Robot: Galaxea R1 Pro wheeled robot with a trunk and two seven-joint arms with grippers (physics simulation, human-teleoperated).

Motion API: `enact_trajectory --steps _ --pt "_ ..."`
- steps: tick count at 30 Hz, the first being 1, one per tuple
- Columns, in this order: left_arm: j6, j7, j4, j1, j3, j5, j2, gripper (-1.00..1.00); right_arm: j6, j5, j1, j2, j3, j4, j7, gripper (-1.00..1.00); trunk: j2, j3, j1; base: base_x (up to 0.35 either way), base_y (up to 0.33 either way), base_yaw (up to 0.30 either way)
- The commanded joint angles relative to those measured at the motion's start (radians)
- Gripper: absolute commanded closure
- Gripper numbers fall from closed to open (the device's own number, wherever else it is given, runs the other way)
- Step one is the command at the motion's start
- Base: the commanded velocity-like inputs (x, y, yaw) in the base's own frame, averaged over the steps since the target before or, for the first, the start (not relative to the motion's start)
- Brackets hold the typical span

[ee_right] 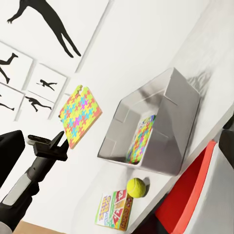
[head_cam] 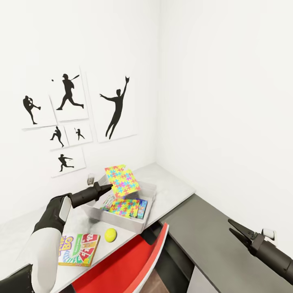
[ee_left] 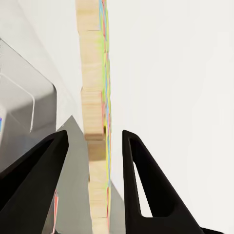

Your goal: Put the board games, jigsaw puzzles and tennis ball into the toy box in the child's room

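Note:
A jigsaw puzzle (head_cam: 122, 180) hangs tilted above the light-grey toy box (head_cam: 149, 191) on the pale table (head_cam: 173, 188). My left gripper (head_cam: 106, 188) is at the puzzle's lower corner. In the left wrist view the puzzle (ee_left: 95, 117) stands edge-on between the spread fingers (ee_left: 141, 175) with a gap on each side, so the gripper is open. Inside the box lie a second puzzle (head_cam: 122, 206) and a blue board game (head_cam: 142, 208). The tennis ball (head_cam: 110, 234) and a green-and-red board game (head_cam: 79, 249) rest on the table in front of the box. My right gripper (head_cam: 238, 232) is open and holds nothing.
A red chair (head_cam: 134, 264) is tucked under the table's front edge below the ball. The lower dark-grey cabinet (head_cam: 203, 232) runs along the right wall under my right gripper. Black athlete silhouette pictures (head_cam: 69, 93) hang on the wall behind the table.

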Motion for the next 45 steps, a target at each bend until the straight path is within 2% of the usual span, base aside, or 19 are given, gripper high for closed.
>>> enact_trajectory --steps 1,17,45 --pt "0.006 -0.001 0.000 -0.001 0.001 0.003 0.000 1.00 0.004 0.003 -0.001 0.000 -0.001 0.000 0.005 -1.00 -0.002 -0.002 0.001 0.211 -0.002 0.000" --pt "0.006 -0.001 0.000 -0.001 0.002 0.003 0.000 1.00 0.004 0.003 -0.001 0.000 -0.002 0.000 0.004 -1.00 -0.002 -0.002 0.001 0.170 0.000 0.000" --pt "0.009 0.031 -0.002 0.000 0.007 0.001 0.000 1.00 0.004 0.003 -0.001 0.000 -0.004 0.000 0.009 -1.00 -0.002 -0.002 0.001 0.008 0.000 0.000"
